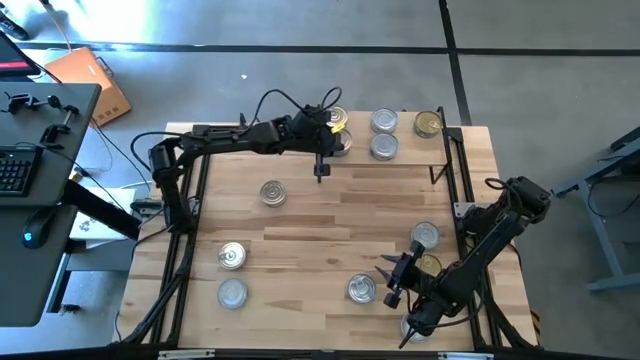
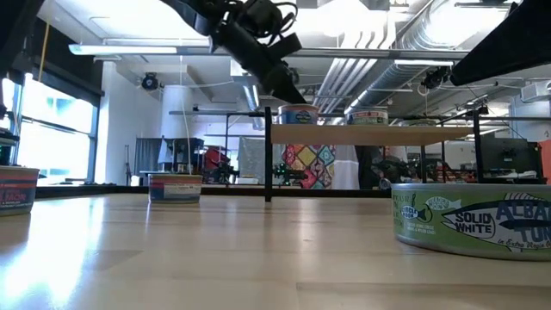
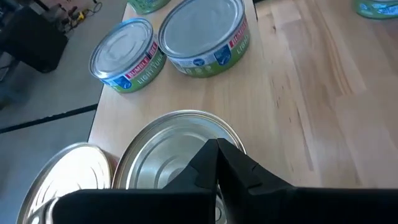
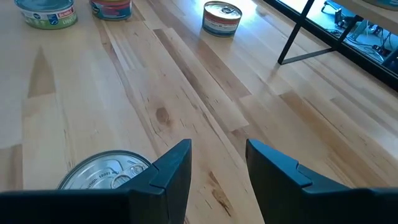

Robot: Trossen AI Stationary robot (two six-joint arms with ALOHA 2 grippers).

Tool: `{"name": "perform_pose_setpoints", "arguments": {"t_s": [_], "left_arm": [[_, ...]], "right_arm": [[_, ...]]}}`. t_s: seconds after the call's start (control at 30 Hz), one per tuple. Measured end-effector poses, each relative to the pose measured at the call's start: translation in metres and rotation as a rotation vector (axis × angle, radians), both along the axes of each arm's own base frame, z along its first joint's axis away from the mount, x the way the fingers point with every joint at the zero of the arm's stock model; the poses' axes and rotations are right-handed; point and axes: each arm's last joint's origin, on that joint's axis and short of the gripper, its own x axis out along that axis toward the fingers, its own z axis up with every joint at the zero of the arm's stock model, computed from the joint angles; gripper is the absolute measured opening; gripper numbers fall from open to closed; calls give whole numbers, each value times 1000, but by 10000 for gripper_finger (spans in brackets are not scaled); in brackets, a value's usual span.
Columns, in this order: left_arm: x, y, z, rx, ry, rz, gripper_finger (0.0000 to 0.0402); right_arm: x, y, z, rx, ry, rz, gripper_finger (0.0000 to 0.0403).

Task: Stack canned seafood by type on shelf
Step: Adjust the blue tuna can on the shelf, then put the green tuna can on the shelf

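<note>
The shelf (image 1: 408, 140) stands at the table's far edge and carries several canned seafood tins (image 1: 384, 147). My left gripper (image 3: 217, 155) is shut with nothing between its fingers. It slants down over a silver tin (image 3: 174, 149) at the shelf's left end, beside another silver tin (image 3: 68, 180). Two labelled tins (image 3: 205, 34) stand farther along the shelf (image 3: 186, 93). My right gripper (image 4: 217, 168) hangs open above the table near the front right. A silver tin (image 4: 106, 168) sits on the table just beside its fingers. My left gripper's shut fingertips stand right over the top of the silver tin (image 3: 186, 134) at the shelf's left end, slanting down from the table's left. I cannot tell whether they touch it.
Loose tins lie on the table at left (image 1: 272, 192), (image 1: 232, 256), (image 1: 232, 293) and near my right arm (image 1: 425, 235), (image 1: 428, 263). A green-labelled tuna tin (image 2: 473, 220) sits close to the low camera. The shelf's black leg (image 4: 305, 37) stands beyond my right gripper.
</note>
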Motion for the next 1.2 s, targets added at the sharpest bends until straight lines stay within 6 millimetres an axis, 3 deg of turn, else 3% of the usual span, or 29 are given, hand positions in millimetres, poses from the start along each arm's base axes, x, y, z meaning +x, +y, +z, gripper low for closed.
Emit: {"name": "perform_pose_setpoints", "arguments": {"t_s": [0.23,0.87,1.03,1.2], "left_arm": [[-8,-4,7,-3,30,-4,0],[-6,-7,9,25,19,-30,0],[-7,-12,19,49,-18,-46,0],[-14,-20,41,62,-67,-43,0]], "right_arm": [[0,0,0,-2,2,1,145],[0,0,0,-9,3,3,145],[0,-1,1,-33,-20,-4,145],[1,-3,1,-39,-25,-18,145]]}}
